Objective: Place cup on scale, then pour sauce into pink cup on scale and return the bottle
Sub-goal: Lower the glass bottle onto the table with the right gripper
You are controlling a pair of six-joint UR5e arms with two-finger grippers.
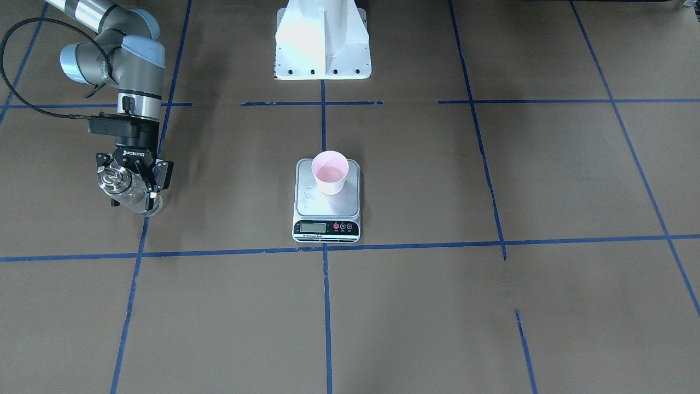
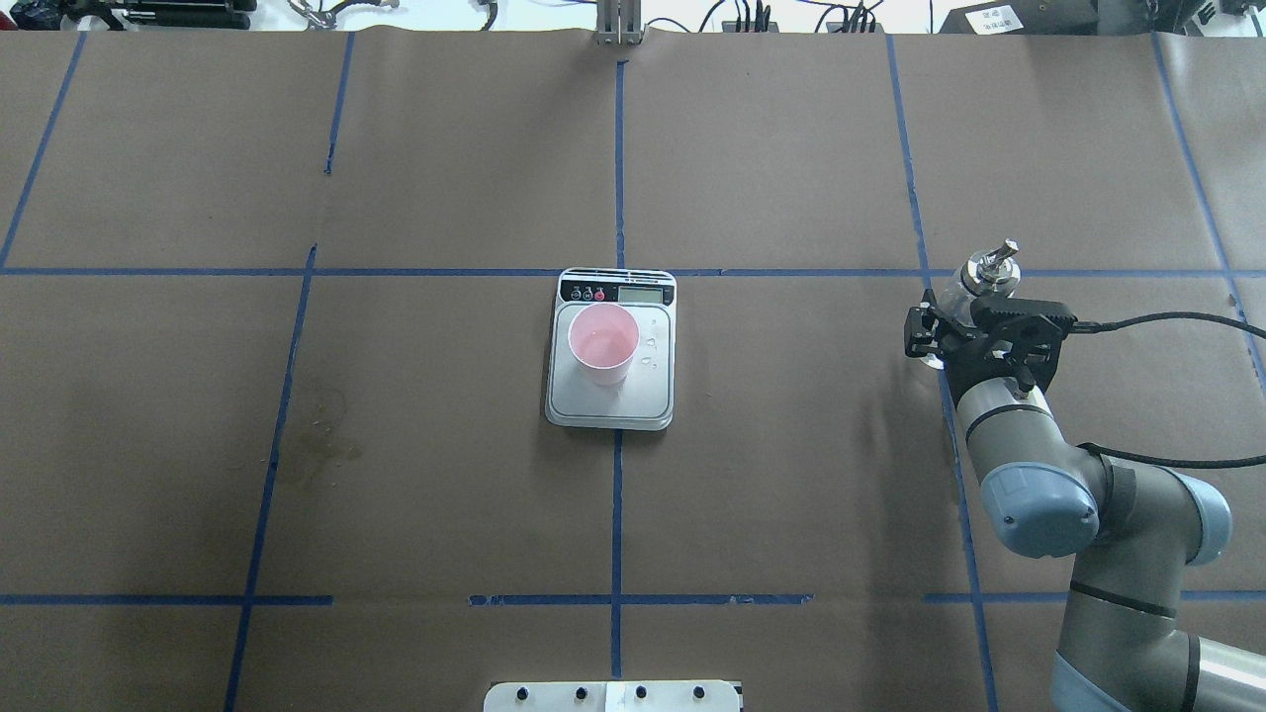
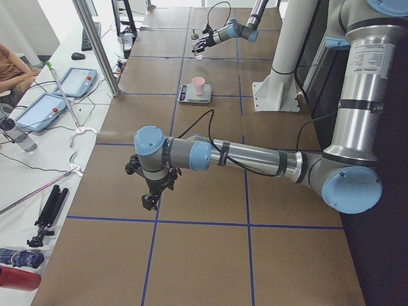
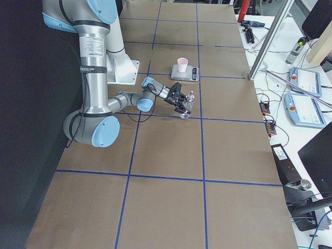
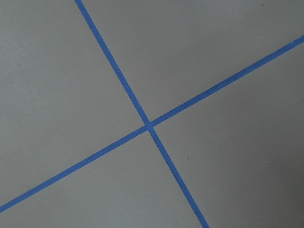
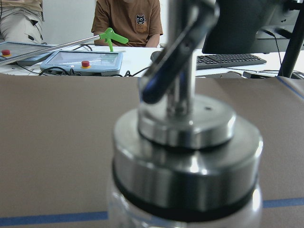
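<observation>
Closest to the right wrist camera, the bottle (image 6: 185,175) is seen blurred and about upright, with its metal cap (image 6: 187,123) and pour spout (image 6: 173,57) filling most of that view. The bottle is pinched by the right gripper (image 1: 133,190), whose fingers (image 1: 163,175) are pressed against the glass body below the cap, one on each side. It is held on the robot's right side of the table (image 1: 492,306), just beside a blue tape line (image 1: 134,273) and well apart from the scale (image 1: 342,205). Whether its base touches the table cannot be told. The scale is located at the middle of the table, with its display (image 1: 313,226) turned away from the robot. The cup (image 1: 330,174) is stood upright near the middle of the steel platform, open end up. A pale glossy patch is seen at the bottom of the cup, and a few small drops (image 1: 306,190) are seen on the platform just beside it. The left gripper (image 3: 149,201) is shown only in the left side view, hung well above the table far from the scale. Whether its fingers are spread or pressed together cannot be told. Only brown table surface and two crossing tape lines are shown by the left wrist camera. Beyond the table's far edge, a seated person (image 6: 128,19), a tablet (image 6: 83,61) and a keyboard (image 6: 232,60) are visible.
</observation>
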